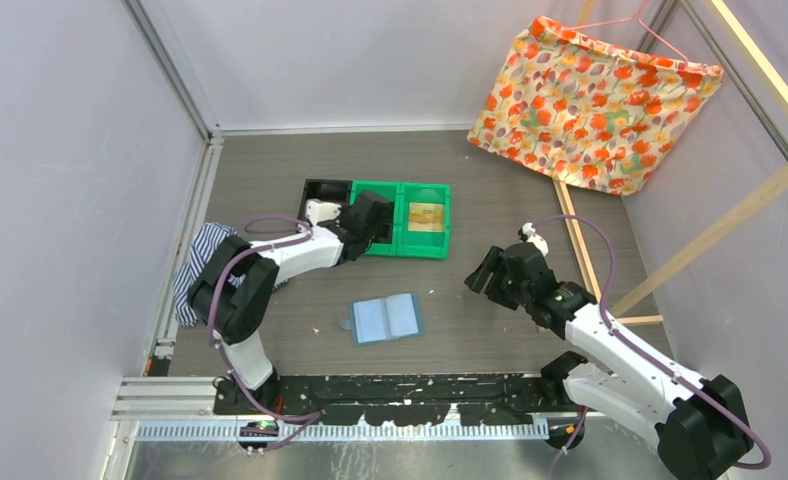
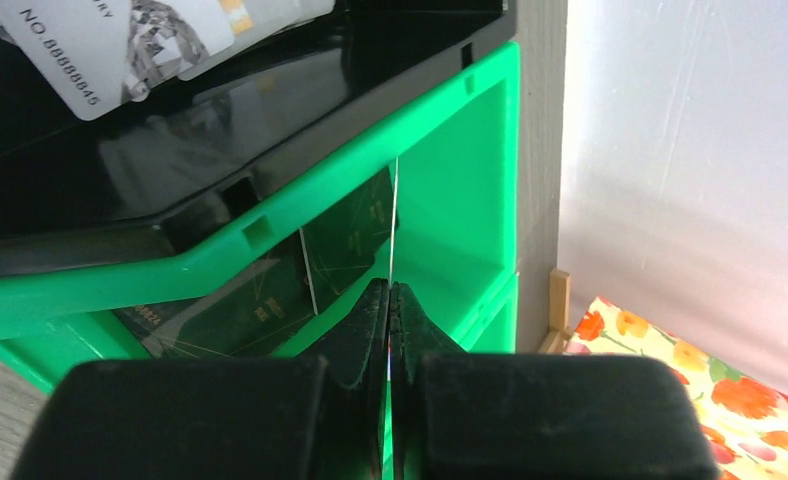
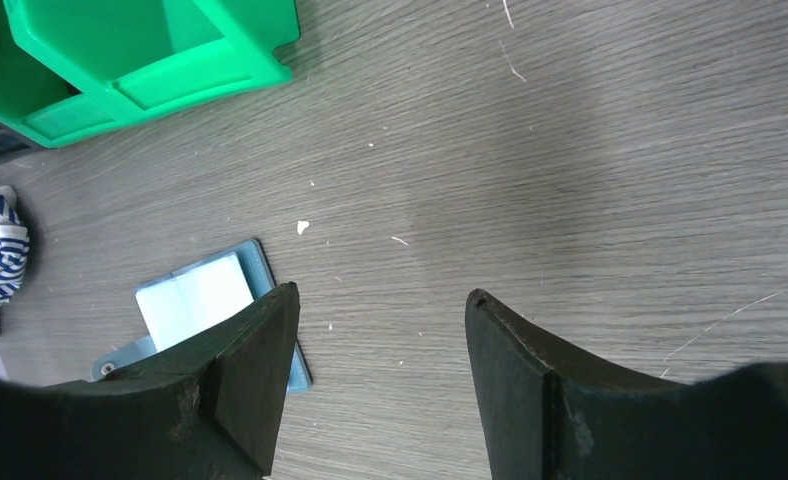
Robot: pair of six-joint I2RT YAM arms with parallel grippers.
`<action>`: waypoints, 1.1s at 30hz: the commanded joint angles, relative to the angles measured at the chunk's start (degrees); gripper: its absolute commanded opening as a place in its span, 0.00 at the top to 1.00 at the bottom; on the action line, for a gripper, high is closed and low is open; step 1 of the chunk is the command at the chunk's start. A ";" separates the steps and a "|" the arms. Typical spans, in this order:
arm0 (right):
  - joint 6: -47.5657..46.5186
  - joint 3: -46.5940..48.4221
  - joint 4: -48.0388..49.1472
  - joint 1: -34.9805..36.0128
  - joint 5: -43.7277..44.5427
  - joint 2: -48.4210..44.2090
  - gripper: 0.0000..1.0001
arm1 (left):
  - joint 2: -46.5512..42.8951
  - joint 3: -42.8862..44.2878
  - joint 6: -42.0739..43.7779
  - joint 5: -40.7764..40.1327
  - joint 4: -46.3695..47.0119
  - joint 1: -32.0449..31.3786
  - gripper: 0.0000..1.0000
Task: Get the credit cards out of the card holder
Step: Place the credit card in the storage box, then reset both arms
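In the top view, the card holder (image 1: pixel 385 319) is seen lying open on the desk (image 1: pixel 490 200) at the centre, and no card can be made out in its pockets. The left jaws are held over the green bins (image 1: pixel 420 252) above it, and the right jaws hover to its right, apart from it. In the left wrist view, the left jaws are clenched on a thin card (image 2: pixel 394 225) seen edge-on above a dark card (image 2: pixel 260 305). A whitish card (image 2: pixel 120 45) lies in the black bin (image 2: pixel 90 170) at upper left. In the right wrist view, the right jaws are spread wide and hold nothing, with the holder at lower left. The cards are judged light, stiff and slippery, so they are best pinched by a free edge.
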 commanded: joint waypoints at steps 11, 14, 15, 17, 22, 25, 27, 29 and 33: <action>-1.03 -1.11 1.21 -0.16 -1.43 -0.35 0.33 | -0.36 -1.12 -2.19 -0.48 -1.95 -0.30 0.59; -1.09 -1.07 1.08 -0.15 -1.06 -0.44 0.33 | -2.45 -2.21 -0.50 1.94 -0.91 -0.46 0.55; -1.17 -1.03 1.19 -0.15 -0.97 -0.45 0.33 | -3.68 -2.44 0.49 2.12 -1.27 -0.89 0.54; -1.51 -0.90 1.39 -0.13 -0.69 -0.24 0.33 | -7.37 -2.56 3.49 1.32 -3.33 -1.83 0.52; -4.18 5.71 -3.50 -0.10 3.86 1.46 0.16 | -16.98 1.88 21.63 -3.12 -17.43 -3.72 0.51; -8.57 13.42 -9.06 -0.21 10.88 3.47 0.00 | -20.88 5.28 33.39 -3.67 -25.33 -3.73 0.50; -11.74 19.11 -12.63 -0.20 17.33 4.70 0.00 | -23.93 4.59 43.25 -2.99 -24.76 -3.72 0.51; -14.03 25.11 -16.88 -0.18 23.81 6.30 0.00 | -26.66 2.92 50.46 -4.24 -26.11 -3.72 0.49; -15.99 36.10 -24.50 -0.18 33.81 9.82 0.00 | -31.30 1.79 60.69 -8.51 -34.81 -3.55 0.47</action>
